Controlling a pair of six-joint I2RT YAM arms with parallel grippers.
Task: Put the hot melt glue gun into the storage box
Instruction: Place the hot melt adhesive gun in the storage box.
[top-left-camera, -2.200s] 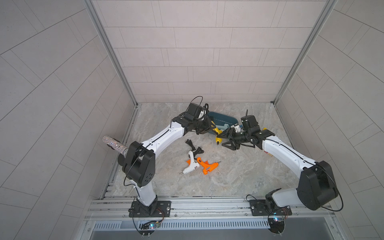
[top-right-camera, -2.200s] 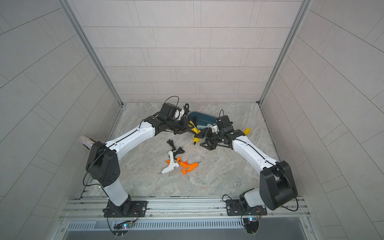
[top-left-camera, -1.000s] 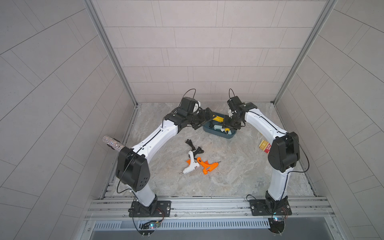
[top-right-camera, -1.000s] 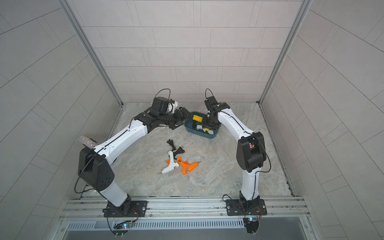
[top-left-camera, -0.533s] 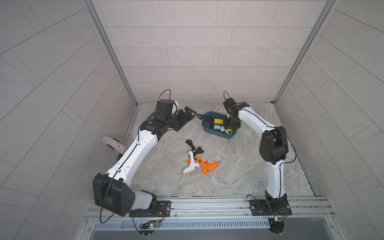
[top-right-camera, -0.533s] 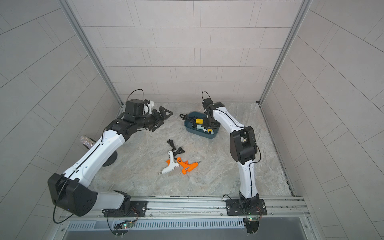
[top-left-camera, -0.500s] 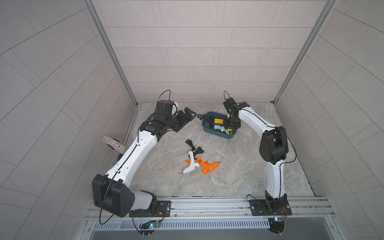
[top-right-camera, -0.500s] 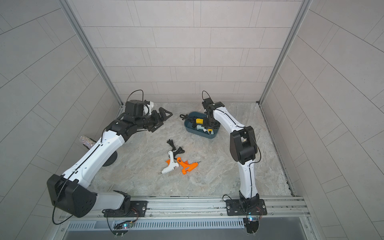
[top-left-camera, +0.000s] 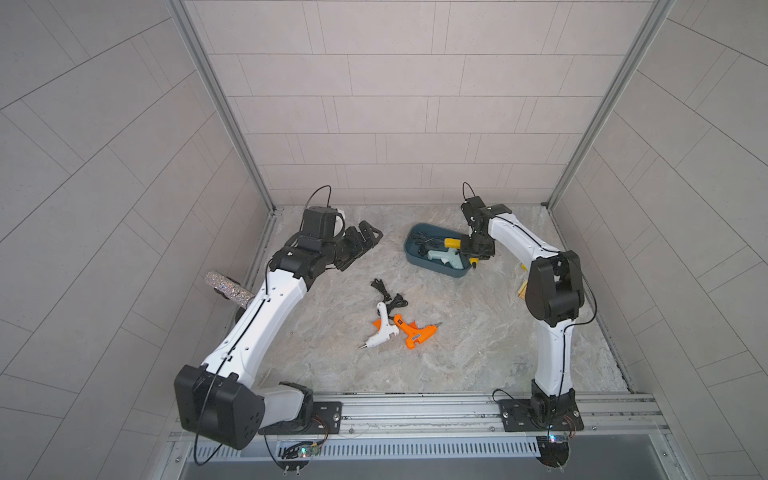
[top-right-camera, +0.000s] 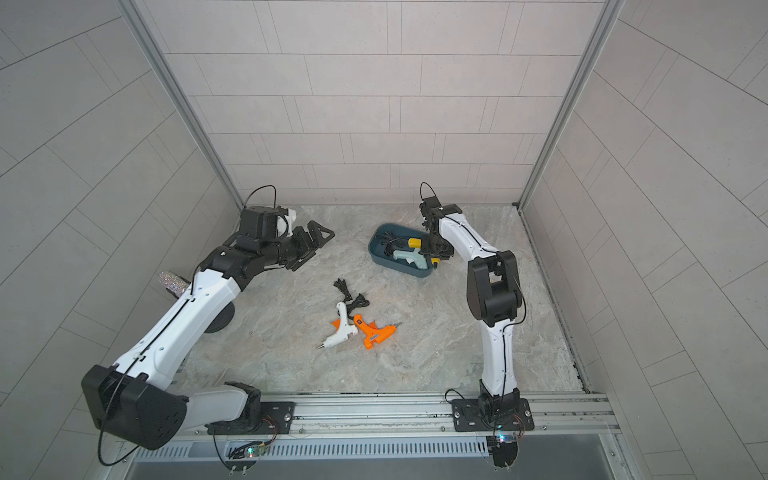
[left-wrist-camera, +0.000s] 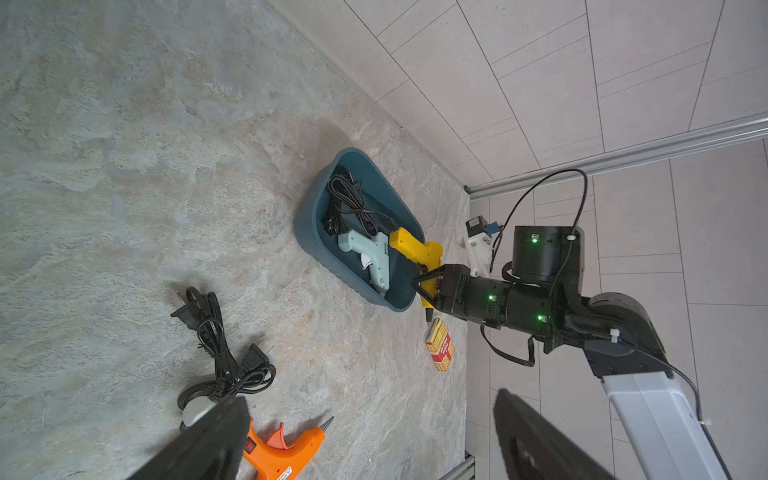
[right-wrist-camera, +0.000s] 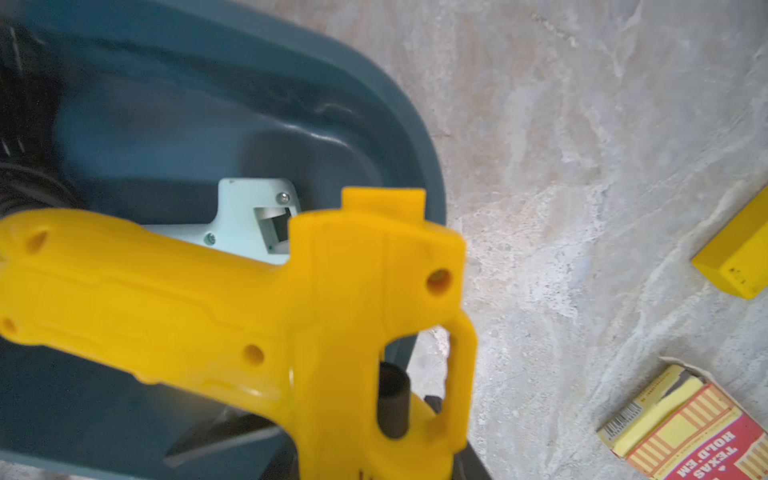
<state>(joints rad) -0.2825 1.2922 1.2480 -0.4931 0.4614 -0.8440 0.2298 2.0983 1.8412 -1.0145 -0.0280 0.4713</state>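
In both top views the dark teal storage box (top-left-camera: 432, 269) (top-right-camera: 395, 266) sits toward the back right of the marbled tabletop (top-left-camera: 478, 340), holding a mint glue gun (top-left-camera: 442, 257) and a coil of black cord (top-left-camera: 419, 241). The right tool (top-left-camera: 477, 254) reaches down at the box's right end, closed on a yellow glue gun (top-left-camera: 452, 243) whose handle lies over the box. The left tool (top-left-camera: 360, 243) hangs well apart on the left with its jaws spread wide and nothing between them. Near the middle of the tabletop a white glue gun (top-left-camera: 380, 332) and an orange glue gun (top-left-camera: 417, 332) lie touching, with loose black cords (top-left-camera: 388, 295) just behind them. From the left wrist, the right tool (left-wrist-camera: 426, 286) clamps the yellow gun (left-wrist-camera: 415, 249) by its barrel. The handle is inside the box (left-wrist-camera: 309, 226) beside the mint gun (left-wrist-camera: 370, 253), and the nozzle pokes out past the rim above a red and yellow card pack (left-wrist-camera: 440, 345). From the right wrist, the yellow gun (right-wrist-camera: 249, 311) fills the frame, slightly blurred. It crosses the box's rim (right-wrist-camera: 374, 104) and may be resting on it, though contact is hard to judge. The card pack (right-wrist-camera: 685, 432) and a yellow block (right-wrist-camera: 735, 257) lie on the tabletop outside the box
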